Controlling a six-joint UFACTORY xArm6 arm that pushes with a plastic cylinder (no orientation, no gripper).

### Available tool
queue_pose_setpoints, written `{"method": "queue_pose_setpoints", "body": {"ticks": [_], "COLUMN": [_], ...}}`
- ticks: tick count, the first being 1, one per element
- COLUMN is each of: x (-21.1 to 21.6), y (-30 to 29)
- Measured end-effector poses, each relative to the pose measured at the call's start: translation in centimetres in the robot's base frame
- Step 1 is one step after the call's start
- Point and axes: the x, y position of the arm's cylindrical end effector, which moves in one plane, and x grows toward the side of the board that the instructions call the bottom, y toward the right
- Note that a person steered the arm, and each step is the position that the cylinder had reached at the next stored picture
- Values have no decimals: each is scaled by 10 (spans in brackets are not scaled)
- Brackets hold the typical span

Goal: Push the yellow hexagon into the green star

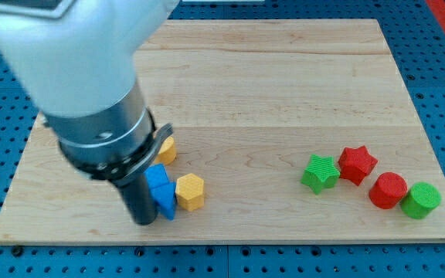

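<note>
The yellow hexagon (190, 192) lies near the view's bottom left on the wooden board (284, 77). The green star (320, 172) lies far to its right, well apart from it. My tip (143, 222) is at the view's bottom left, just left of two blue blocks (161, 194) whose shapes I cannot make out. The blue blocks sit between my tip and the yellow hexagon and touch the hexagon's left side.
A second yellow block (167, 150) is half hidden behind the arm, above the blue blocks. A red star (357, 164) touches the green star's right side. A red cylinder (388, 190) and a green cylinder (421, 200) lie further right.
</note>
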Motion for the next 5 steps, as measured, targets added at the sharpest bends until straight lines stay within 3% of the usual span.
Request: {"method": "queue_pose_setpoints", "body": {"ticks": [1,2,3,4,5], "x": [-38,-40,-36,-14,-14], "y": [59,122,76,76,172]}}
